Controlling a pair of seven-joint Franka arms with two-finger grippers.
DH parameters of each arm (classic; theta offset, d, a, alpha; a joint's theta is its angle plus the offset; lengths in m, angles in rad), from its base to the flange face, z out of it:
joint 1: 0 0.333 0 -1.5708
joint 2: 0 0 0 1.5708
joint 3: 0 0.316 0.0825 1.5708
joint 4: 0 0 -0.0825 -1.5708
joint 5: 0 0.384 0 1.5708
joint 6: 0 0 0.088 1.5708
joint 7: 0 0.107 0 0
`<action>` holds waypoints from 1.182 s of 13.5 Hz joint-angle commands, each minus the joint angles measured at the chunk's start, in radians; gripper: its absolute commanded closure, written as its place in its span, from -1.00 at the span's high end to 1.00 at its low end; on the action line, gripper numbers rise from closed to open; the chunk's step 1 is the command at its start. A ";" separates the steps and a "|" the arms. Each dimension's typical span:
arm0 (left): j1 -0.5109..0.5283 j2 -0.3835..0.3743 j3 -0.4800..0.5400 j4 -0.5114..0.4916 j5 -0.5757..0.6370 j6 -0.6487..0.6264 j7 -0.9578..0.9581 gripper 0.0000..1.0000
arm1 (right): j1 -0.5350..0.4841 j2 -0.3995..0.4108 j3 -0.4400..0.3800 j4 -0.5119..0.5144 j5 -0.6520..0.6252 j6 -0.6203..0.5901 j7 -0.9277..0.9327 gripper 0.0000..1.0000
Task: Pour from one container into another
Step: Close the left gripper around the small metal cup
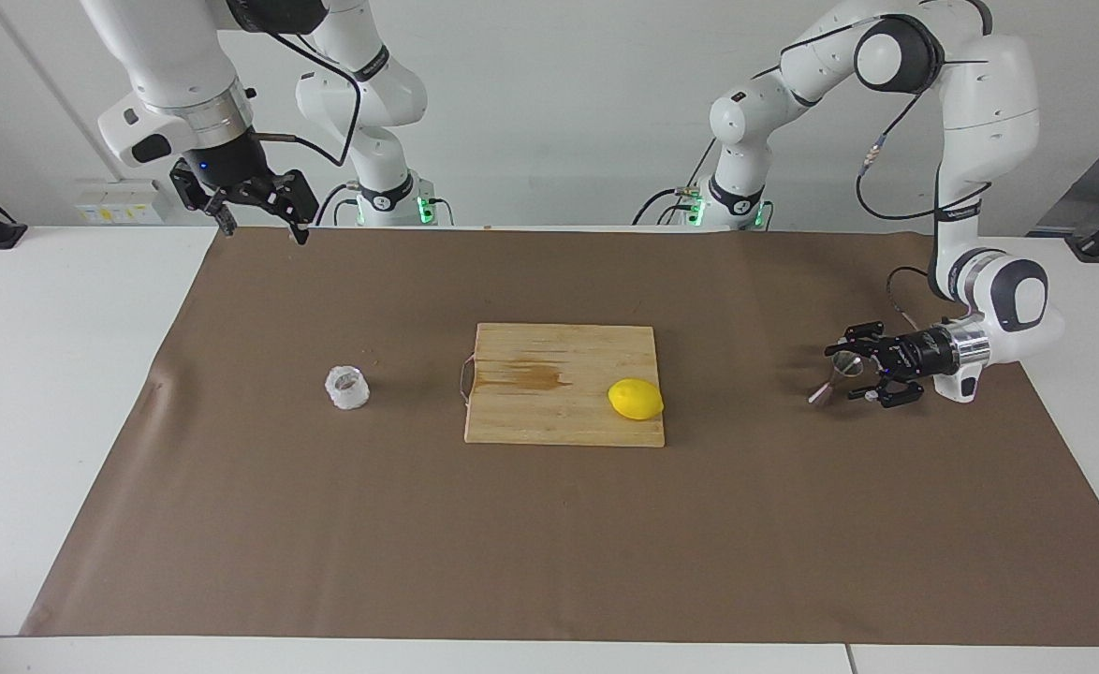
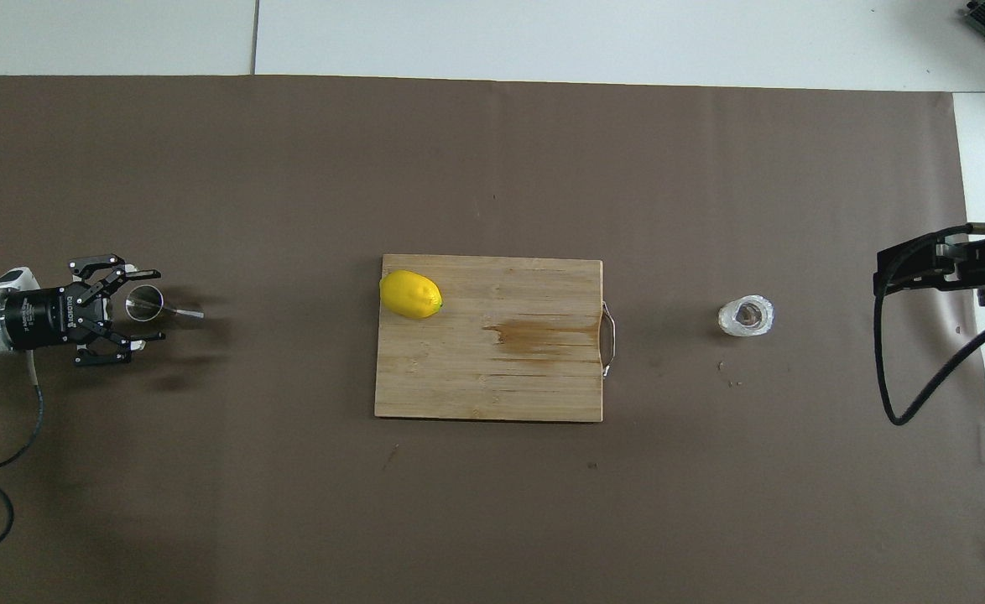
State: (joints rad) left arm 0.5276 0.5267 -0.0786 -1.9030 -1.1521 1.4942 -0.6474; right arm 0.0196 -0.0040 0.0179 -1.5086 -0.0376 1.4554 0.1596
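Left end effector [image 1: 854, 373] sitting low at frame right in facing view, fingers spread either side of steel jigger [image 1: 835, 376]; grip not certain.
Clear cup [image 1: 346, 388] standing at centre-left on brown mat.
Right end effector [image 1: 259, 228] hanging upper left, wide open, empty, waiting.
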 commanded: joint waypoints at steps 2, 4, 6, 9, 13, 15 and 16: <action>-0.008 -0.001 0.010 -0.008 -0.020 -0.015 0.015 0.57 | -0.009 -0.021 -0.004 -0.025 0.028 0.002 -0.032 1.00; -0.006 -0.001 0.010 -0.007 -0.020 -0.017 0.014 0.48 | -0.009 -0.021 -0.004 -0.027 0.028 0.002 -0.032 1.00; -0.006 0.001 0.010 -0.007 -0.020 -0.017 0.014 0.35 | -0.010 -0.021 -0.004 -0.025 0.028 0.002 -0.032 1.00; -0.006 0.001 0.010 -0.005 -0.020 -0.017 0.012 0.08 | -0.009 -0.021 -0.004 -0.025 0.028 0.002 -0.032 1.00; -0.006 0.003 0.010 -0.005 -0.020 -0.017 0.012 -0.05 | -0.007 -0.021 -0.004 -0.025 0.028 0.002 -0.032 1.00; -0.006 0.003 0.010 -0.004 -0.020 -0.015 0.012 -0.08 | -0.007 -0.021 -0.004 -0.025 0.028 0.002 -0.032 1.00; -0.006 0.003 0.010 -0.004 -0.020 -0.015 0.009 -0.10 | -0.007 -0.021 -0.004 -0.027 0.028 0.002 -0.032 1.00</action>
State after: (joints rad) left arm 0.5276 0.5267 -0.0784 -1.9030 -1.1532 1.4936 -0.6464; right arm 0.0196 -0.0040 0.0179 -1.5106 -0.0376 1.4554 0.1596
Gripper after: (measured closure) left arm 0.533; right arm 0.000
